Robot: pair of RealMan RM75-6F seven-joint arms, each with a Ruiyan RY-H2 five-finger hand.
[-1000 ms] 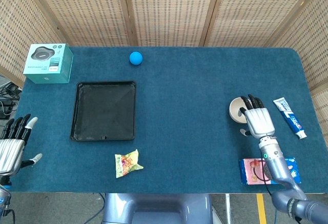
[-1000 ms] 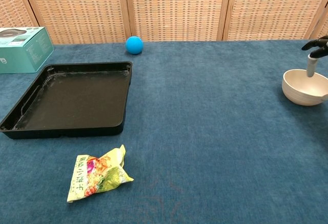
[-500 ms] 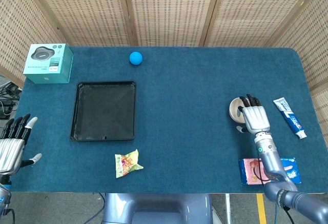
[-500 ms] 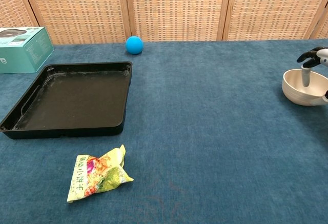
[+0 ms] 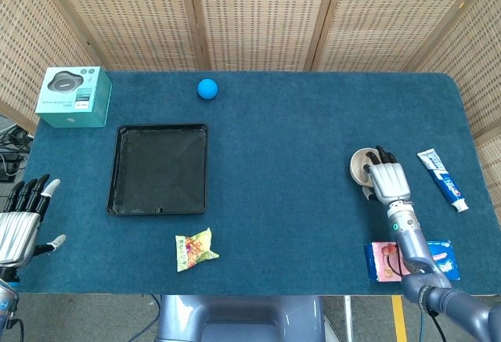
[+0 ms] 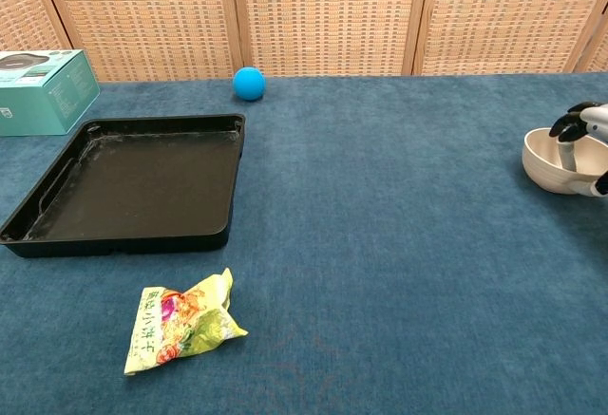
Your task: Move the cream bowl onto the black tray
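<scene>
Your right hand (image 5: 387,181) sits over the near side of the cream bowl (image 5: 362,165), its dark fingertips (image 6: 568,126) dipping inside the rim; whether it grips the bowl you cannot tell. The bowl rests on the blue cloth, well apart from the black tray (image 5: 159,168) at the left. Your left hand (image 5: 19,223) hangs off the table's left edge, fingers spread, holding nothing.

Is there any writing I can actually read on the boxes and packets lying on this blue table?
None can be read.
Teal cardboard box: a line of print, too small.
Yellow-green snack packet: coloured lettering, blurred.
Blue-and-white toothpaste tube: print too small.
Pink-and-blue packet: pattern only, no legible words.
</scene>
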